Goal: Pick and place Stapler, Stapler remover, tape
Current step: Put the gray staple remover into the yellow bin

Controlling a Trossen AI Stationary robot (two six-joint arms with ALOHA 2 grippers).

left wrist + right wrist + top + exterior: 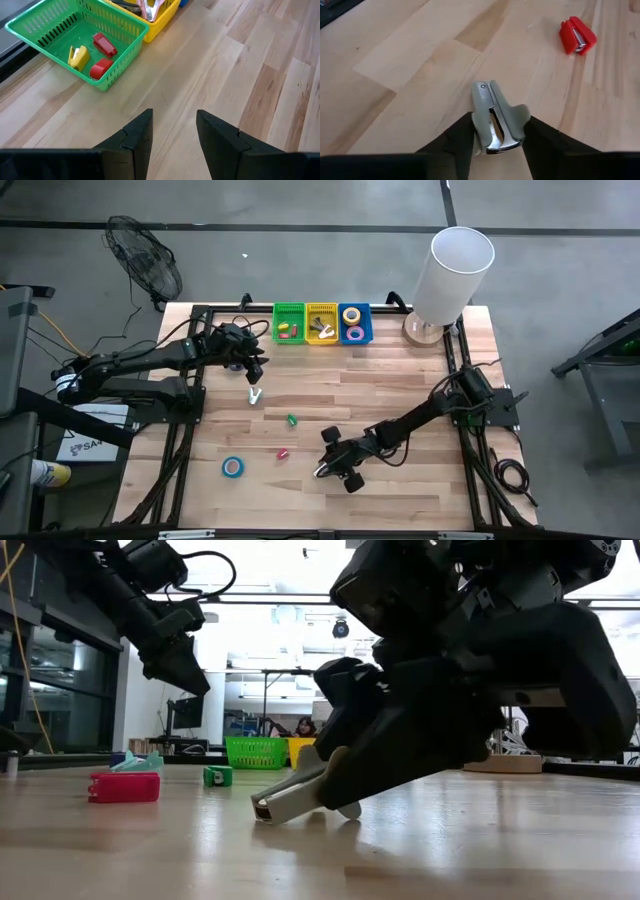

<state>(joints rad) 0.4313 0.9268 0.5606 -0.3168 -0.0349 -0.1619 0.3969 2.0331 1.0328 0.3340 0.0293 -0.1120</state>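
My right gripper (325,468) is low over the table's near middle, shut on a grey and silver staple remover (495,117), which also shows in the low view (290,795). My left gripper (250,367) is open and empty, raised over the table's far left, near the green basket (80,30). A red stapler (283,451), a green stapler (292,420), a pale staple remover (255,395) and a blue tape roll (233,467) lie flat on the table. More tape rolls sit in the blue basket (354,323). My right gripper pinches the staple remover's wide grey handle end (479,122) between its two fingers, one on each side. The fingers (400,755) slant down toward the table, along the remover. Its narrow free end (265,810) points away from the gripper, at or just above the table.
Green (289,323), yellow (322,323) and blue baskets stand in a row at the far edge. The green one holds red and yellow staplers (100,55). A white cylinder (455,275) stands at the far right corner. Bare wood lies on the right half.
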